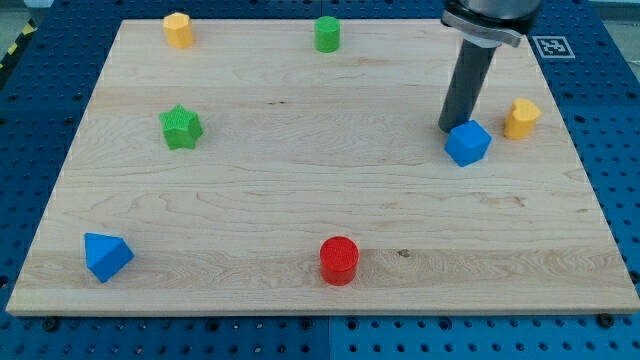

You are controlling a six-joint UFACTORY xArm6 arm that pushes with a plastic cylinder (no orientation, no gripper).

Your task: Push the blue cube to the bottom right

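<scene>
The blue plastic cube (468, 143) sits on the right half of the pale wooden tabletop (300, 200), at about three o'clock from the board's centre and a little above mid-height. The arm carries no grasping end effector, so nothing is held or clamped: it ends in a straight dark rod, and the tip (452, 128) rests on the tabletop at the cube's eleven o'clock, touching or just beside its upper left edge. The rod rises from there to a grey collar at the view's top.

At the cube's two o'clock, just beside it but apart, stands a yellow plastic block (521, 118) with angled faces; its exact shape is hard to make out. At six o'clock from the board's centre, near the bottom edge, stands a red plastic cylinder (339, 260). At twelve o'clock, near the top edge, stands a green plastic cylinder (327, 34). A green plastic star (181, 128) lies at ten o'clock, and a second yellow plastic block (178, 30) sits at eleven o'clock in the top left corner. A blue plastic wedge-like block (106, 256) lies at eight o'clock near the bottom left corner.
</scene>
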